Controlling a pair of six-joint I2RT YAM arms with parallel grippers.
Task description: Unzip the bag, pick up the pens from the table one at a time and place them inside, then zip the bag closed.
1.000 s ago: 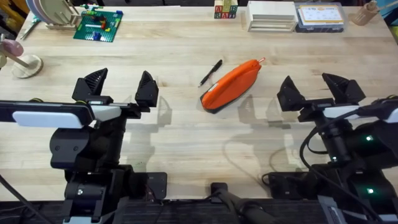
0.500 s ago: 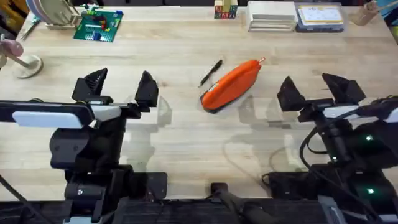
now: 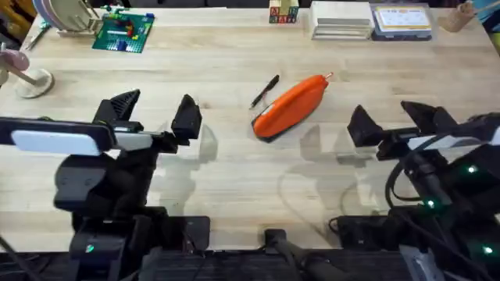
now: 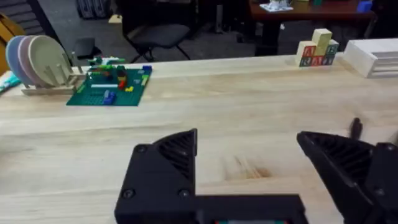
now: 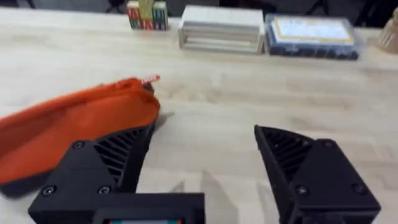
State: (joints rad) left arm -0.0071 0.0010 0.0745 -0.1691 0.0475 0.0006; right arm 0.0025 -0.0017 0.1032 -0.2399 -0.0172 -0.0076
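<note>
Jaws released on both your arms, left gripper (image 3: 155, 114) and right gripper (image 3: 397, 125) holding nothing above the table (image 3: 234, 168), beyond them the bag (image 3: 289, 108) lying zipped mid-table — the pen (image 3: 265, 91) just beside it, farther back — building blocks (image 3: 283, 12) at the far edge.

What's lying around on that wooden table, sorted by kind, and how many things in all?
Orange soft zip pouch: 1
Slim black pen: 1
Green brick baseplate with small bricks: 1
Wooden rack of plates: 1
Stack of alphabet blocks: 1
White flat box: 1
Clear lidded case: 1
Round wooden stand with a pink item: 1
Wooden holder: 1
Small teal item: 1
Total: 10
</note>
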